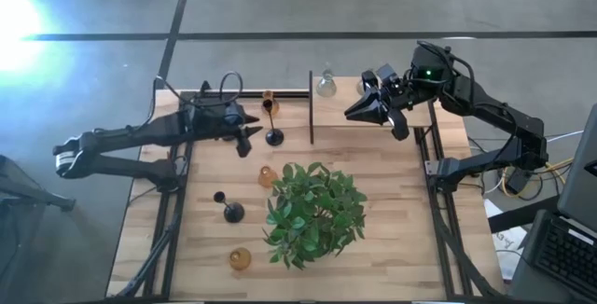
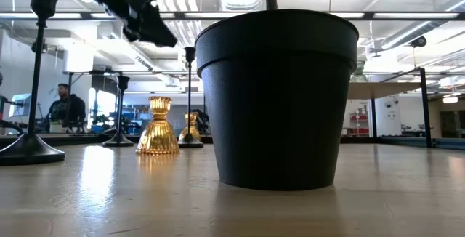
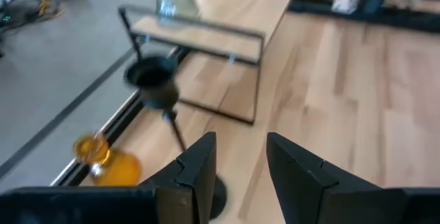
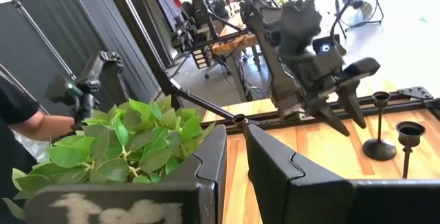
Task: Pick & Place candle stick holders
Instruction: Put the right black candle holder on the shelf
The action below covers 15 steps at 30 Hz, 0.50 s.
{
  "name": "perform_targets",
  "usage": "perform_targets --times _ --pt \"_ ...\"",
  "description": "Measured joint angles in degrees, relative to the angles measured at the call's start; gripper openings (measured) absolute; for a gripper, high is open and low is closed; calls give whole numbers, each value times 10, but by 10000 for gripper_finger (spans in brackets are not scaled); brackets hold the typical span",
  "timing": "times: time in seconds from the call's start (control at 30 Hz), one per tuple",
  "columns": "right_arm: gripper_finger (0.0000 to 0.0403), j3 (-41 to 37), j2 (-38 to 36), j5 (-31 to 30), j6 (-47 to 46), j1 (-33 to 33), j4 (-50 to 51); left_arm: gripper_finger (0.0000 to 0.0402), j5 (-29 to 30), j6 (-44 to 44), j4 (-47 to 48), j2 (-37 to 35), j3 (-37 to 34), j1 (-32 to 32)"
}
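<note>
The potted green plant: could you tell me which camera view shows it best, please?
The high view: the whole green plant shows from above. The low view gives only its black pot; the right wrist view catches some leaves; the left wrist view misses it.

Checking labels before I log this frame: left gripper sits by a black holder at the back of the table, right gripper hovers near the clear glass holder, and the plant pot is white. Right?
One error: the plant pot is black, not white, as the low view shows. The rest holds in the high view: the left gripper is by a black holder, and the right gripper is near the clear glass holder.
</note>
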State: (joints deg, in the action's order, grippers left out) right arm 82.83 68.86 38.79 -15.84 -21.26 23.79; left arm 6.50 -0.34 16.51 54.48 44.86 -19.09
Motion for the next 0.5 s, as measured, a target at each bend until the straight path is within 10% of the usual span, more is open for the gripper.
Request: perform_targets --times 0.5 --pt "52 0 0 -20 -2 0 0 133 79 -13 -149 84 -77 -23"
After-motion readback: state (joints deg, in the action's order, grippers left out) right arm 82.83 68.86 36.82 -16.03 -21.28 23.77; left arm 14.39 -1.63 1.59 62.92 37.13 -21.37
